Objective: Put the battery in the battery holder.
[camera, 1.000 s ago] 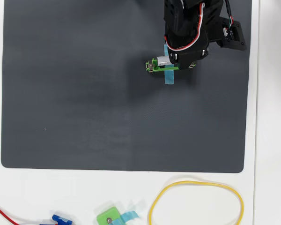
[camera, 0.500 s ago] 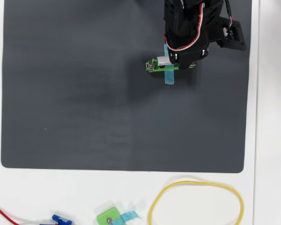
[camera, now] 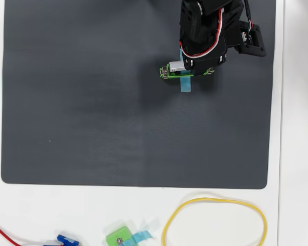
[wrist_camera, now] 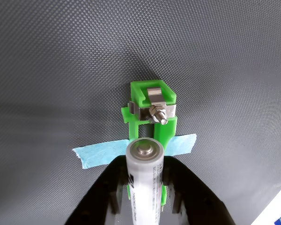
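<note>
Gripped between two black fingers [wrist_camera: 114, 187], one battery [wrist_camera: 145, 178] is seen in the wrist view, its grey end pointing toward 12 o'clock. The gripper [wrist_camera: 144, 197] is clenched on it from both sides. One green holder [wrist_camera: 152, 105] lies on the dark mat [wrist_camera: 51, 70] directly under and ahead of the battery, with one metal contact and screw visible at its far end; whether the battery is seated in it cannot be told. One strip of blue tape [wrist_camera: 100, 154] crosses the holder.

In the overhead view, the gripper [camera: 192, 64] is found at about 1 o'clock on the mat [camera: 92, 102], over the holder [camera: 167, 72] and battery [camera: 175, 66]. Beyond the mat's 6 o'clock edge, one yellow loop [camera: 215, 220], one smaller green piece [camera: 118, 238] and one red wire [camera: 5, 233] are seen.
</note>
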You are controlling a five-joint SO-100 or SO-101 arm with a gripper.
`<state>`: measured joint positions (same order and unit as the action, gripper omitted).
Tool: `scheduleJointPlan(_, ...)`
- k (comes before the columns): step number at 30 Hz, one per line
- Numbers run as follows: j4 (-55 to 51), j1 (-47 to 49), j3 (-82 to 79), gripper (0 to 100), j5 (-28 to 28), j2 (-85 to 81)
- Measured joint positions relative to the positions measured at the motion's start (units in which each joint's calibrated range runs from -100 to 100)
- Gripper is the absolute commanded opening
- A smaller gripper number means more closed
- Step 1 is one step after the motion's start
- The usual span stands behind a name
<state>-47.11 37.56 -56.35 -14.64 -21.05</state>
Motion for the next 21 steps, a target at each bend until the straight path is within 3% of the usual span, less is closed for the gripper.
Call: scheduleJointPlan(21,2.41,0.00,0.82,0,0.00,0.00)
